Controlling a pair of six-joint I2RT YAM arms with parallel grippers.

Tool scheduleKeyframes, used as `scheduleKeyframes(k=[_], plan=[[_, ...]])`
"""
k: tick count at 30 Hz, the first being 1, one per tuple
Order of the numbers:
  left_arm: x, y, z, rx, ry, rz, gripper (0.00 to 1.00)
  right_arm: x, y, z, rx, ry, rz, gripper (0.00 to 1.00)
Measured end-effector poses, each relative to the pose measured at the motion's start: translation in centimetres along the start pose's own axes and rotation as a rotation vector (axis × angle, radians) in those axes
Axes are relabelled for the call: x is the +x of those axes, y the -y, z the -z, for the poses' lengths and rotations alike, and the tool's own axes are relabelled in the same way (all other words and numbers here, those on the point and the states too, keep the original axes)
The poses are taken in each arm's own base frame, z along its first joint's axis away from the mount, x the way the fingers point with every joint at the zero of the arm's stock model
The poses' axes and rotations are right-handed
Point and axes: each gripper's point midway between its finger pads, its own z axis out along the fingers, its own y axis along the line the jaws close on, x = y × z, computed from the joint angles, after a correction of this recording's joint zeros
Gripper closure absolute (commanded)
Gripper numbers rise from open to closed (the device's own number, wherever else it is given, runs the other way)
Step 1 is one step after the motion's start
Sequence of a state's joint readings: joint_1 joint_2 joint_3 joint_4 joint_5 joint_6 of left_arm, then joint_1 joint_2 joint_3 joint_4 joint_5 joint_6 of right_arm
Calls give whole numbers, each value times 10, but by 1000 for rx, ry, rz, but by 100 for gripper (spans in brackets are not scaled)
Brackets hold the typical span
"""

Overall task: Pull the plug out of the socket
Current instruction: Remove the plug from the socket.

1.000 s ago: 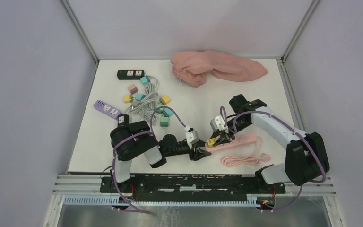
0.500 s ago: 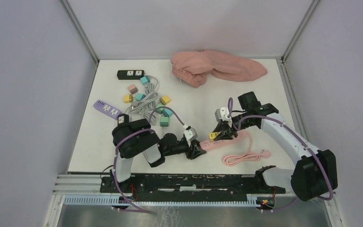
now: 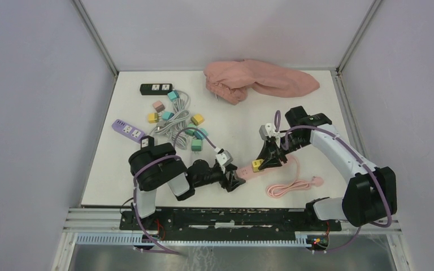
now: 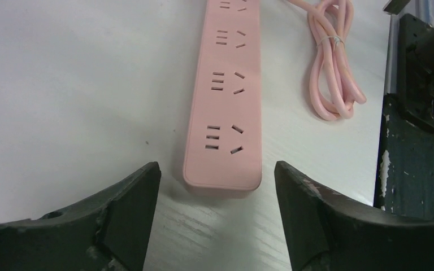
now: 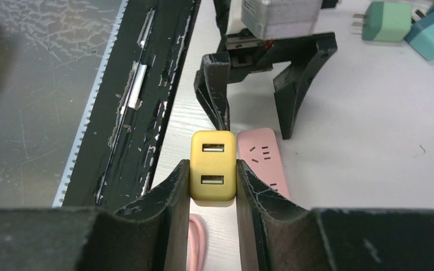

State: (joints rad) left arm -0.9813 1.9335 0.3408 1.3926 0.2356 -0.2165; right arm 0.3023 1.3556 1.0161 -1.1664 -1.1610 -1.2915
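My right gripper (image 5: 213, 166) is shut on the yellow plug (image 5: 213, 164), its two USB ports facing the camera. The plug is out of the socket and is held well above the pink power strip (image 5: 263, 161). In the top view the plug (image 3: 256, 165) hangs over the strip (image 3: 244, 173). My left gripper (image 4: 216, 172) is open, its fingers either side of the strip's near end (image 4: 223, 113) without touching it. Every socket that shows on the strip is empty.
The strip's coiled pink cord (image 3: 288, 186) lies to its right. A pink cloth (image 3: 260, 79) is at the back. A black strip (image 3: 156, 88), a purple strip (image 3: 127, 130) and several coloured plugs on grey cable (image 3: 175, 121) are at the left. The front rail (image 3: 231, 217) is close.
The left gripper has opened and let go of the strip's end. The strip slid left, and the right gripper has moved up a little with the yellow plug.
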Motion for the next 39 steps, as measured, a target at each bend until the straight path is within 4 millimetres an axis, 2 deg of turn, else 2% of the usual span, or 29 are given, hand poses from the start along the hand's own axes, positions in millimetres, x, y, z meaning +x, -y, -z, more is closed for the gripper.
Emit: scheduleKeyframes(k=[6, 18, 30, 34, 39], plan=[[-12, -8, 13, -77, 15, 31, 9, -4, 11, 8, 62, 22, -83, 95], [-58, -10, 37, -183, 35, 68, 0, -12, 17, 12, 93, 58, -214, 92], [-99, -17, 69, -299, 115, 93, 1, -16, 22, 14, 113, 85, -271, 91], [-102, -14, 71, -296, 124, 121, 1, -17, 23, 15, 114, 91, -289, 91], [-92, -15, 71, -307, 82, 162, 0, -16, 25, 14, 109, 98, -313, 90]])
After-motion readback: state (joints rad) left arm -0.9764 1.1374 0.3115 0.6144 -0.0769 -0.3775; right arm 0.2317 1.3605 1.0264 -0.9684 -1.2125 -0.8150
